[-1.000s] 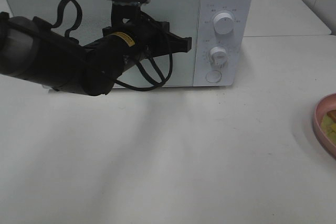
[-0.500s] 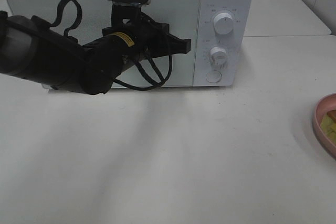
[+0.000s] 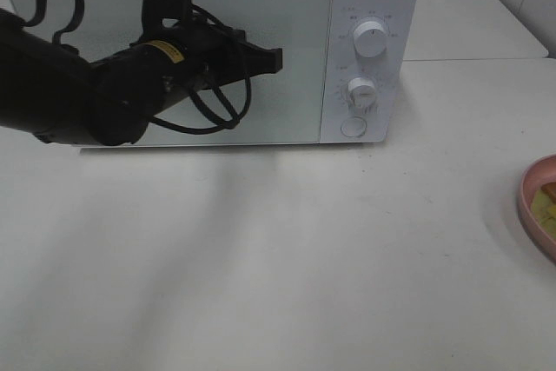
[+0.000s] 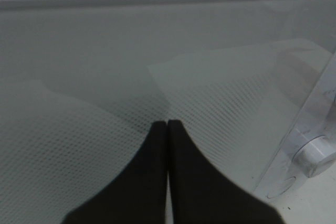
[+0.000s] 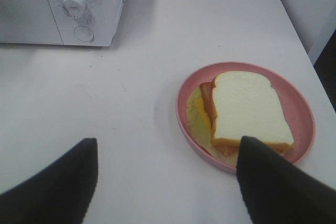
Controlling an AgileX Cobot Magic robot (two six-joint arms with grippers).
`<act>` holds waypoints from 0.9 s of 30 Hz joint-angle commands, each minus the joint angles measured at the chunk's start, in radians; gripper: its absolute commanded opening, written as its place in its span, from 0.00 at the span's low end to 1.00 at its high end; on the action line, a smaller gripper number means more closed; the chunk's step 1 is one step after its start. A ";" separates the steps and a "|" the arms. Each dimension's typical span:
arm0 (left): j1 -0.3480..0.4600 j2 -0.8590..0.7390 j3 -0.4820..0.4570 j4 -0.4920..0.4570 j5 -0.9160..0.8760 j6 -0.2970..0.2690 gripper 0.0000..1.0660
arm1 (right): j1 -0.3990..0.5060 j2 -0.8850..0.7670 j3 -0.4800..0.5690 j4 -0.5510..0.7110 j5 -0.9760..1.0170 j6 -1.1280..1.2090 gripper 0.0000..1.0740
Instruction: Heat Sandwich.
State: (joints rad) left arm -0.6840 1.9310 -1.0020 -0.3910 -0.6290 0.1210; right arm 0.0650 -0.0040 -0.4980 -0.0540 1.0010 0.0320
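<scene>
Overhead, the exterior high view shows a white microwave (image 3: 208,45) standing at the back of a white table (image 3: 287,258), its glass door closed and two dials and a round button on the panel at its right. The left arm reaches in from the left edge, and the left gripper (image 3: 276,60) is held in front of the door glass, its tip pointing toward the control panel. From this angle the fingers look pressed together with nothing between them. At the far right edge, only a sliver of the pink plate (image 3: 532,210) shows, with a bit of the sandwich (image 3: 547,202) on it, well apart from the microwave.

Next, the left wrist view looks straight at the door, where the mesh pattern of the glass fills most of the picture. The left gripper (image 4: 167,124) has its two black fingers shut tight against each other, holding nothing, and the tip sits close to the glass. Part of a white dial is visible beside the door edge.

Finally, the right wrist view looks down on the table. The right gripper (image 5: 167,171) has its jaws spread wide and empty. The sandwich (image 5: 249,109) lies on the pink plate (image 5: 294,95) near one fingertip, white bread on top with pale yellow filling showing at the side. The microwave (image 5: 58,6) stands well apart from the plate.
</scene>
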 commanded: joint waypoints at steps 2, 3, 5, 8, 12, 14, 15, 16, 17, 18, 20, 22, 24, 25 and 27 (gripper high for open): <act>-0.006 -0.060 0.062 0.004 -0.022 -0.007 0.00 | -0.008 -0.028 0.001 -0.003 -0.005 0.003 0.66; -0.009 -0.070 0.076 0.006 -0.021 -0.007 0.00 | -0.008 -0.028 0.001 -0.003 -0.005 0.003 0.66; -0.023 -0.094 0.112 0.013 -0.021 -0.007 0.00 | -0.008 -0.028 0.001 -0.003 -0.005 0.003 0.66; -0.036 -0.105 0.135 0.018 -0.021 -0.007 0.00 | -0.008 -0.028 0.001 -0.003 -0.005 0.003 0.66; -0.065 -0.128 0.169 0.020 -0.013 -0.007 0.00 | -0.008 -0.028 0.001 -0.003 -0.005 0.003 0.66; -0.094 -0.149 0.190 0.020 0.000 -0.007 0.00 | -0.008 -0.028 0.001 -0.003 -0.005 0.003 0.66; -0.103 -0.157 0.193 0.020 0.019 -0.007 0.00 | -0.008 -0.028 0.001 -0.003 -0.005 0.003 0.66; -0.103 -0.157 0.193 0.020 0.019 -0.007 0.00 | -0.008 -0.028 0.001 -0.003 -0.005 0.003 0.66; -0.109 -0.167 0.195 0.020 0.040 -0.007 0.00 | -0.008 -0.028 0.001 -0.003 -0.005 0.003 0.66; -0.114 -0.175 0.196 0.021 0.065 -0.007 0.00 | -0.008 -0.028 0.001 -0.003 -0.005 0.003 0.66; -0.119 -0.196 0.196 0.021 0.166 -0.007 0.00 | -0.008 -0.028 0.001 -0.003 -0.005 0.003 0.66; -0.119 -0.201 0.196 0.021 0.203 -0.007 0.00 | -0.008 -0.028 0.001 -0.003 -0.005 0.003 0.66; -0.118 -0.222 0.196 0.021 0.342 -0.007 0.00 | -0.008 -0.028 0.001 -0.003 -0.005 0.003 0.66; -0.118 -0.222 0.196 0.021 0.342 -0.007 0.00 | -0.008 -0.028 0.001 -0.003 -0.005 0.003 0.66; -0.118 -0.235 0.196 0.021 0.425 -0.007 0.04 | -0.008 -0.028 0.001 -0.003 -0.005 0.003 0.66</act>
State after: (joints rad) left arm -0.7970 1.7110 -0.8090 -0.3760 -0.2300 0.1210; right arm 0.0650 -0.0040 -0.4980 -0.0540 1.0010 0.0320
